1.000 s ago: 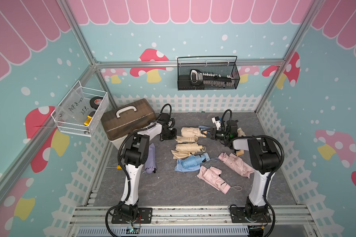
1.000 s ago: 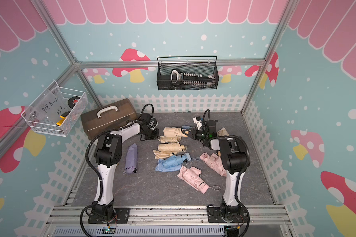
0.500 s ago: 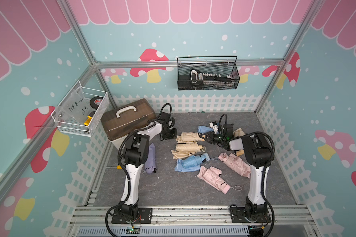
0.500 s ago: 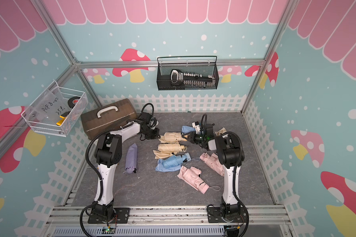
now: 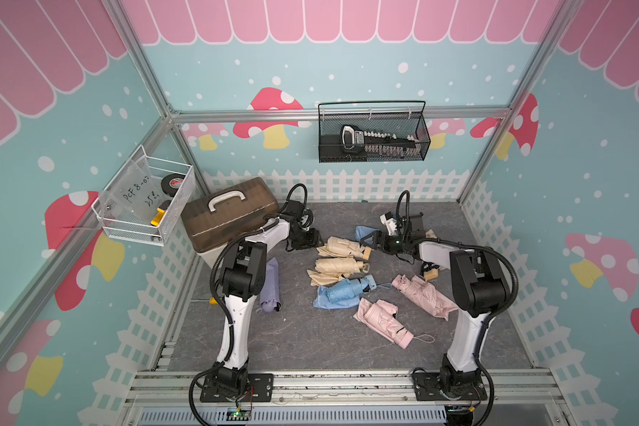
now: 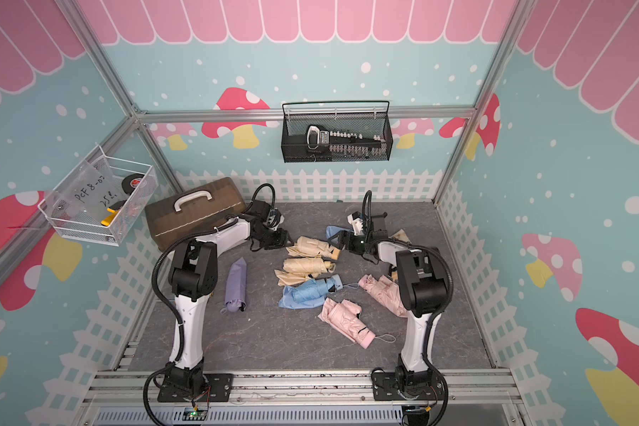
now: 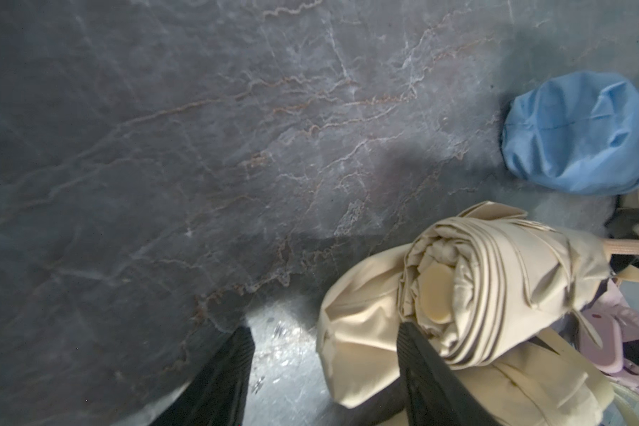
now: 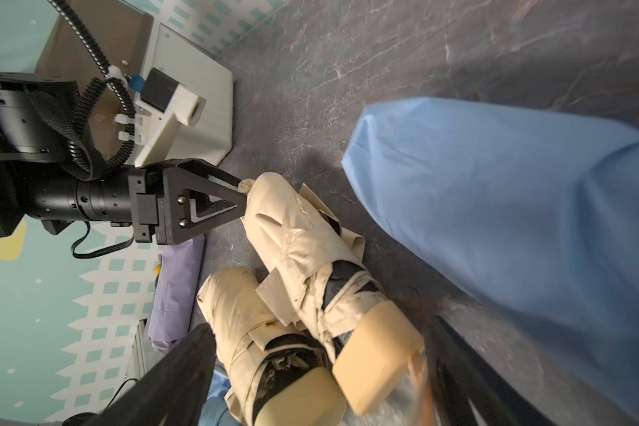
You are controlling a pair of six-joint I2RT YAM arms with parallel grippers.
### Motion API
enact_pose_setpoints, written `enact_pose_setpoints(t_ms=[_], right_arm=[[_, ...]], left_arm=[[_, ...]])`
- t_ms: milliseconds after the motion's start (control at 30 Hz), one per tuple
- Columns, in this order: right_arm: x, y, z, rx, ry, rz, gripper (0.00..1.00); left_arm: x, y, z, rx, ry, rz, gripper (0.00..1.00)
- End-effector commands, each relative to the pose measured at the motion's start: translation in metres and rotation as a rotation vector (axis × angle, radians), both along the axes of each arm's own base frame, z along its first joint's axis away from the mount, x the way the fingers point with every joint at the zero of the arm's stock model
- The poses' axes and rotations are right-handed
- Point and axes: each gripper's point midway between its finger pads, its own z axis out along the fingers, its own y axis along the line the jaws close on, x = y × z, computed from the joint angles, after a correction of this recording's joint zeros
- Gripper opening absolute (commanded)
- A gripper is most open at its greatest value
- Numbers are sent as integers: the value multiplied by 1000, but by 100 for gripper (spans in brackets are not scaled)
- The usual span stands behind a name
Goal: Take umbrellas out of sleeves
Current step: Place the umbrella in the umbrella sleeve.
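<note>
Status: left end effector (image 8: 244,194) has its jaws apart and holds nothing. In the left wrist view bare tabletop (image 7: 163,147) shows between the fingers (image 7: 229,369), and one finger only brushes the tip end of the beige umbrella (image 5: 342,246). Right end effector (image 5: 366,243) is spread wide around that umbrella's handle end. It's not clamped on it as far as I can see, though there's slight blur there.

The beige umbrella lies on the tabletop directly between the two end effectors, tip toward the left one, handle toward the right one. Pleats showing, no sleeve on it, so I count it done.

Also bare:
- second beige umbrella (image 5: 338,265), touching the first on the side toward the arm bases
- blue umbrella (image 5: 351,287), lying on its flat blue sleeve (image 5: 323,300)
- pink umbrellas (image 5: 382,321), two of them, nearer the right arm's base

There's a third beige piece under the second one. Umbrella or empty sleeve, can't tell.

Left to do, by my read:
- sleeved blue umbrella (image 8: 513,221), smooth and full, just beside the right end effector on its far side
- lilac umbrella (image 5: 270,287), smooth, looks still in its sleeve, nearer the arm bases than the left end effector beside that arm

Beige bits under the right arm are mostly hidden.

Roughly three quarters through. The sleeved blue one is the likely next target, being closest to the right end effector.
</note>
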Motion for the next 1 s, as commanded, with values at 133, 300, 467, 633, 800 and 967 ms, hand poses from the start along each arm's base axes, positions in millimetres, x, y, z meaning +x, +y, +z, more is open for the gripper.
enact_pose_setpoints(t_ms=[133,300,467,633,800,967], right_arm=[[-11,-24,69,-228,-211,-11,87],[-13,-45,77,-435,-253,28,87],[-8,-58,61,-589,-252,101,86],[6,-59,41,-676,-282,196,86],[16,-59,22,-741,-314,277,87],[24,-61,-4,-783,-290,336,87]], left_arm=[[1,5,50,-37,-90,36,65],[-3,8,76,-58,-138,78,73],[-17,4,92,-95,-146,76,75],[-44,-16,99,-152,-117,38,75],[-73,-34,95,-164,-76,-6,75],[-90,-37,87,-152,-52,-13,75]])
